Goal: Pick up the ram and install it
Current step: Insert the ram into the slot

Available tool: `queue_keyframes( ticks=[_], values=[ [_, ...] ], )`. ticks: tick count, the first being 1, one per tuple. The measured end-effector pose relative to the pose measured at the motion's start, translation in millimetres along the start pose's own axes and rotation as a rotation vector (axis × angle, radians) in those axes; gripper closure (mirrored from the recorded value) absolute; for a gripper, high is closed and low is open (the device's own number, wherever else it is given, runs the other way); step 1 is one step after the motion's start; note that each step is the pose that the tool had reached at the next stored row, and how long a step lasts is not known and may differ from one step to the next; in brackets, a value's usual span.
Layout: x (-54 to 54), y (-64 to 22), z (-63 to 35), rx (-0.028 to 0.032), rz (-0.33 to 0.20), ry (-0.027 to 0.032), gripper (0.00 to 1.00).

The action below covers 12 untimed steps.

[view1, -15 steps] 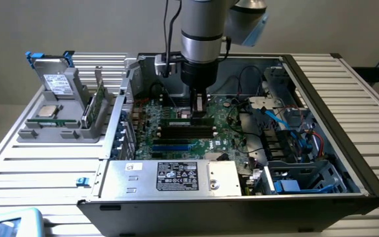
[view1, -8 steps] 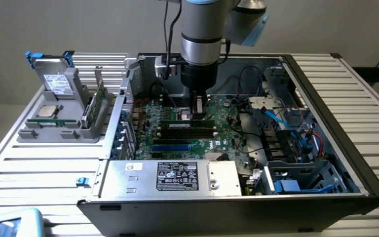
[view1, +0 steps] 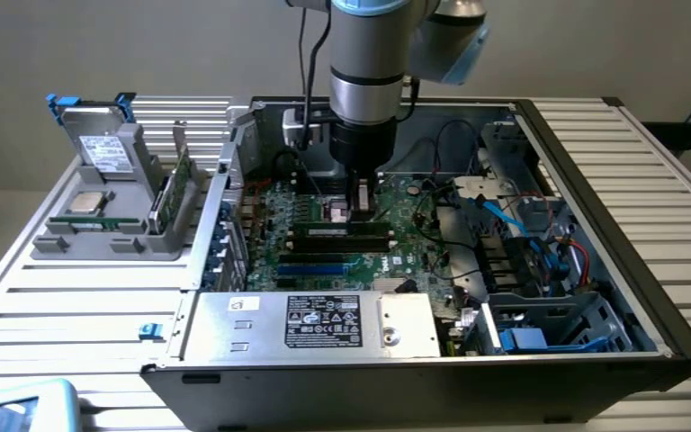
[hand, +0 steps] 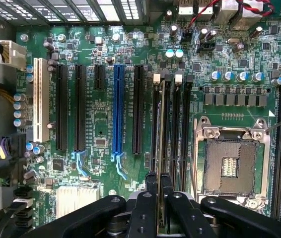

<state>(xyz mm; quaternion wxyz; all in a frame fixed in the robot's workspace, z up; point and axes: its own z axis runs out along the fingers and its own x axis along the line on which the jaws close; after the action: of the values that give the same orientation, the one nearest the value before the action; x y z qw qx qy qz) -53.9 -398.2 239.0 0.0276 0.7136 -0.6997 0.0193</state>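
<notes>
We see the arm (view1: 363, 63) reaching straight down into the open case (view1: 633, 270), which lies on a slatted table (view1: 69, 297). The gripper (hand: 159, 187) hangs low over the board (hand: 105, 208), about the middle of the case. It is clenched on the ram (hand: 163, 129). In the wrist view the stick stands edge-on between the two black fingers (hand: 151, 181) and runs lengthwise along one of the black memory slots (hand: 184, 129). These slots lie between the empty socket (hand: 230, 163) and the row of long card slots, one of them blue (hand: 118, 114) and one white (hand: 41, 99). The ram sits right at its slot, but we cannot tell whether it is pressed home. At the near edge of the case a silver box (view1: 321, 324) with a dark label lies across the opening. Cables and a drive cage (view1: 538, 324) fill the exterior view's right side of the case. On the exterior view's left, outside the case, a grey holder (view1: 94, 243) stands on the table. It carries a silver drive (view1: 108, 151) upright at the far end, a square chip (view1: 87, 200) lying flat, and a green card (view1: 177, 189) set on edge nearest the case.
</notes>
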Motion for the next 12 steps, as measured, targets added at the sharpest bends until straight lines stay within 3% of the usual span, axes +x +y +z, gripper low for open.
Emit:
queue_keyframes(
  ticks=[7, 12],
  values=[
    [2.5, -0.1, 0.9, 0.0000, 0.000, -0.0065, 0.86],
    [3.1, 0.0, 2.6, 0.0000, 0.000, -0.0070, 0.86]
  ],
)
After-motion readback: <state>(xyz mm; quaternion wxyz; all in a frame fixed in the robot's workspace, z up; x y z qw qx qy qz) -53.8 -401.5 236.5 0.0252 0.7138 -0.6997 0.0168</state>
